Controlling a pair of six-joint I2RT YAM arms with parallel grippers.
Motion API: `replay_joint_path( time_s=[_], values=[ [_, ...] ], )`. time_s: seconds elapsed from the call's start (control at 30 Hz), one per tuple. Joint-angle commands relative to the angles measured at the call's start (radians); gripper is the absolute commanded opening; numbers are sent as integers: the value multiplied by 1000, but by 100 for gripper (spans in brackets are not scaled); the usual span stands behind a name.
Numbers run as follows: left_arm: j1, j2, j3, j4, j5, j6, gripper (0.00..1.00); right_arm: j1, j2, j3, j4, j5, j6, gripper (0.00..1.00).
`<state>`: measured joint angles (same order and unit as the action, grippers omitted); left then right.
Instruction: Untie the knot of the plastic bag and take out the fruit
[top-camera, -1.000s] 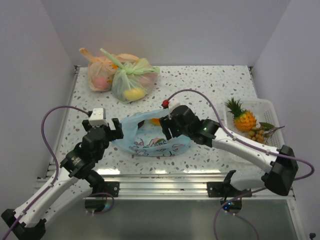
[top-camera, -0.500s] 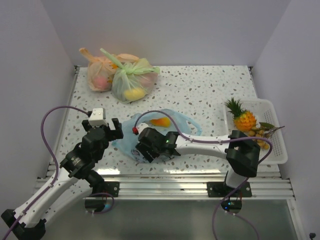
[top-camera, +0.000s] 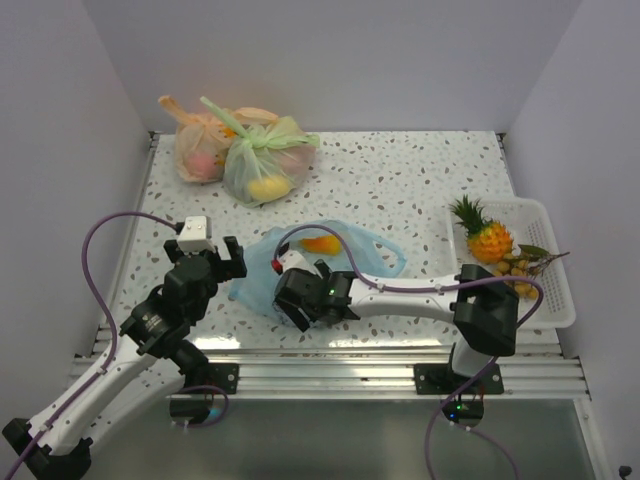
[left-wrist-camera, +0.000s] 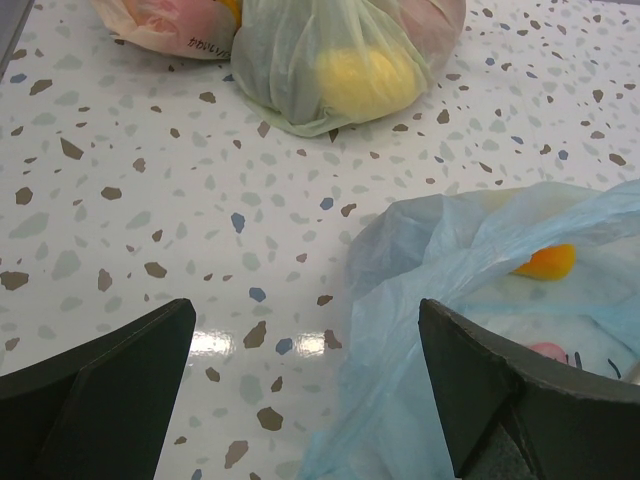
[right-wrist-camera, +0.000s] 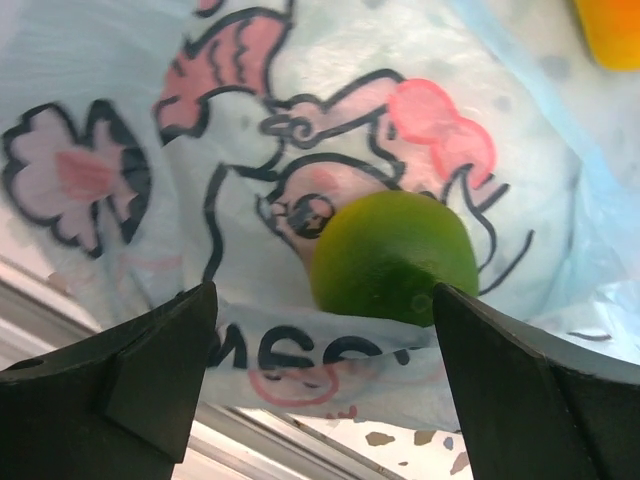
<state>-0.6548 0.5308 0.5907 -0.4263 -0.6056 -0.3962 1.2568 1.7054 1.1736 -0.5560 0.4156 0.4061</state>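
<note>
On the desk (top-camera: 420, 170) the plastic bag (top-camera: 258, 270) lies slack and low near the front edge, its mouth gaping, so I judge the knot already undone; no tied twist shows. A second ago the bag stood bunched with its cartoon print facing up; it has since slumped flat. The white basket (top-camera: 548, 215) sits at the right, well apart from the bag. Your right hand (top-camera: 303, 300) has swung from the bag's far right corner round to its near side and now hangs over the print, fingers spread and released, gripping nothing. Your left hand (top-camera: 225, 262) is just beside the bag's left edge, also released, with nothing between its fingers. The pineapple (top-camera: 488, 240) and the berries (top-camera: 515, 268) are in the basket. An orange piece (top-camera: 321, 243) rests in the bag's open mouth. The right wrist view shows a green fruit (right-wrist-camera: 392, 258) lying between the spread fingers, so that fruit looks like your next pick
</note>
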Motion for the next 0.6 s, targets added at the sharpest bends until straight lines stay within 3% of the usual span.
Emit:
replay_joint_path(
  time_s=[0.0, 0.3, 0.57],
  values=[
    [4, 3, -6, 57, -3, 25, 100, -30, -56, -11, -47, 98, 83, 92],
    [4, 0, -6, 55, -2, 26, 100, -117, -112, -72, 8, 37, 129, 91],
    [4, -6, -6, 51, -6, 25, 100, -174, -58, -92, 21, -55, 132, 84]
  ],
)
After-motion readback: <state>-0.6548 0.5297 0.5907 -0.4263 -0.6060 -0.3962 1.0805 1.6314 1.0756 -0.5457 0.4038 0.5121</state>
